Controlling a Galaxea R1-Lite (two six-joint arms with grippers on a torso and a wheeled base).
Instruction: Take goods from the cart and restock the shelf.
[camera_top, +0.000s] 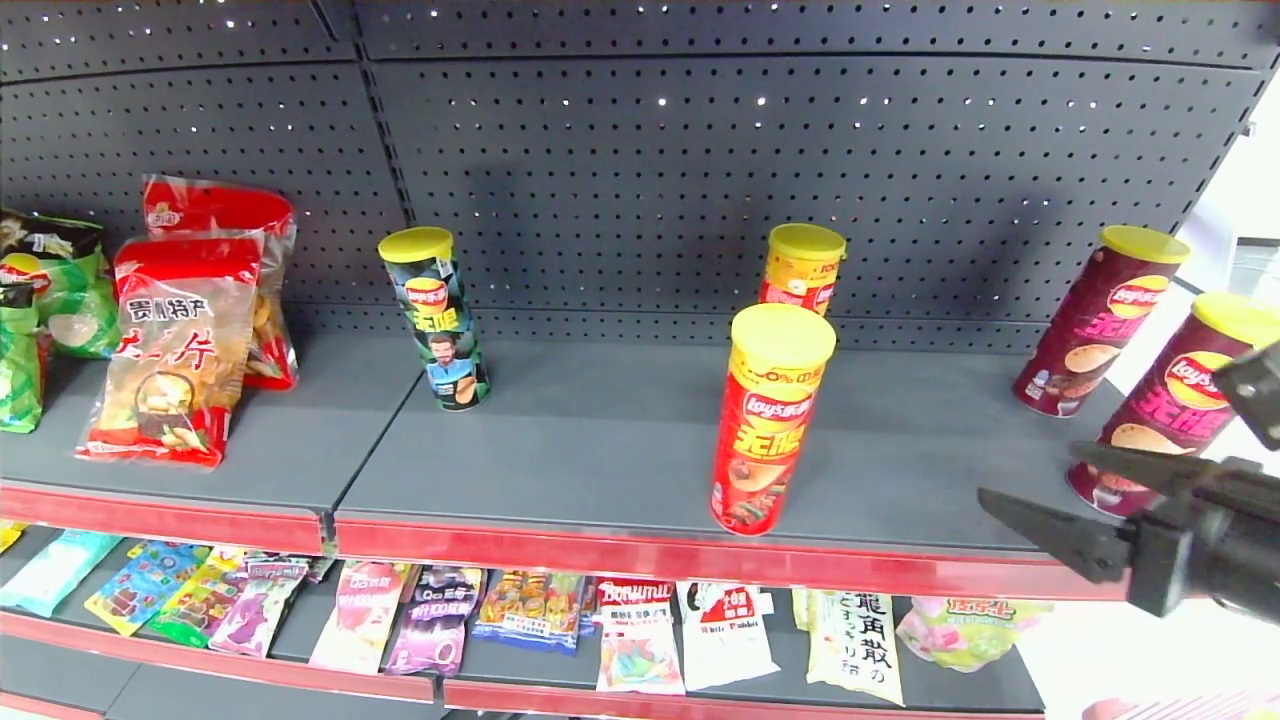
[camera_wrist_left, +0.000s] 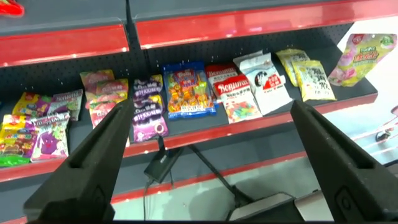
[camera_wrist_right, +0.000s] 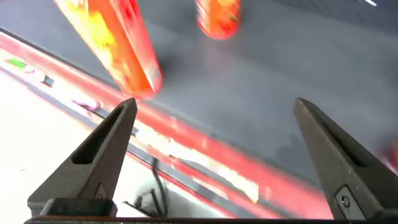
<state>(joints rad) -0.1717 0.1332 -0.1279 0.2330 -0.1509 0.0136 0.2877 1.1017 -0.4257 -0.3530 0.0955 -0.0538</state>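
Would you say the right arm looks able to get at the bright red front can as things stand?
Probably yes: the right pincer is open at the front of the shelf, with nothing standing between it and the bright red front can.

The shelf is dark grey with a glossy red front edge. Its back panel is dark grey too, dotted all over with small holes. Near the front edge is a red can with a yellow lid, and behind it an orange-red can, also yellow-lidded. Toward the left, a dark green and black can has a yellow lid. At the right end, a maroon can and a second maroon can have yellow lids. At the left end are red bags with clear film and green bags. On the grey lower shelf, the packets are purple, pink, blue, white and yellow. The right gripper and the left gripper are black.
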